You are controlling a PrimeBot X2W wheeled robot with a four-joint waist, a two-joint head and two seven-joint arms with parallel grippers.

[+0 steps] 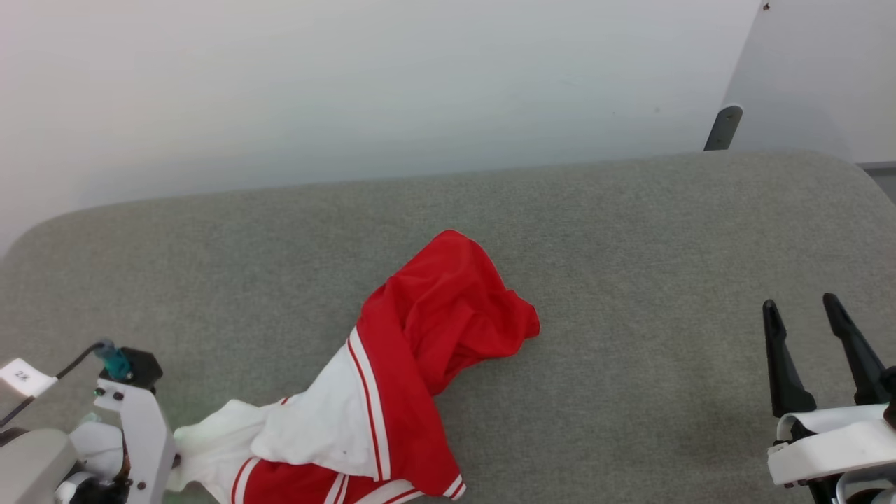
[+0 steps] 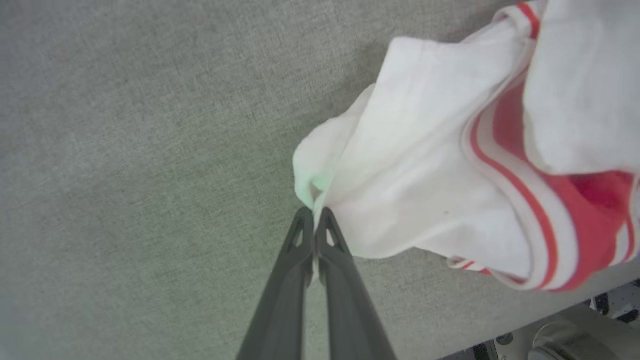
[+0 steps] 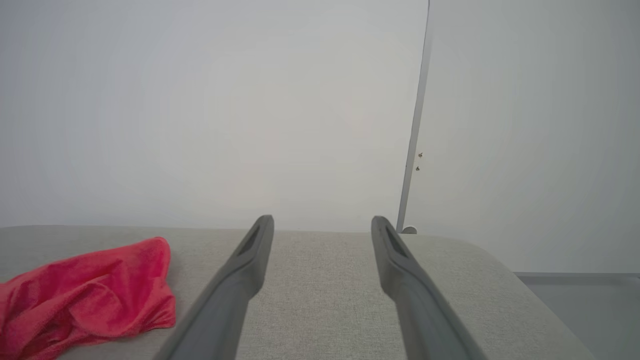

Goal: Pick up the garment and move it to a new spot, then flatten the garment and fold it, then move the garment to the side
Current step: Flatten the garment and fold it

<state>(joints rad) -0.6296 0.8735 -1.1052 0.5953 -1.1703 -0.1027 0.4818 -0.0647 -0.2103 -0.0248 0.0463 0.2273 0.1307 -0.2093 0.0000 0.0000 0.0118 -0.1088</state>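
Okay, quick pass. The garment (image 1: 420, 336) lies crumpled on the grey fabric surface (image 1: 630, 231), left of centre and running off the near edge of the head view. Its red body is bunched toward the middle, and the white sleeve with red-white striped trim trails to the near left. No lettering is readable.

The left gripper (image 2: 315, 212) has its fingers pressed together on a small fold of the white sleeve; cloth is pinched right at the tips, low over the surface. The right gripper (image 1: 800, 301) is at the near right with its fingers spread wide. It holds nothing, points toward the far edge, and is well apart from the garment.

Other stuff:
- The pale wall (image 1: 350, 84) sits right behind the surface's far edge.
- A white panel (image 1: 819, 70) stands at the far right.
- A dark grey post (image 1: 723, 127) stands at the far right corner, between wall and panel.
- A white tag (image 1: 21, 378) and a teal connector (image 1: 115, 364) sit on the left arm, near left.

Nothing lies on the cloth between the garment and the right gripper. The bare grey stretch right of the garment is wide, and the far strip behind it is open too. The surface's corners are rounded at far left and far right. Left of the pinched sleeve is bare fabric surface.
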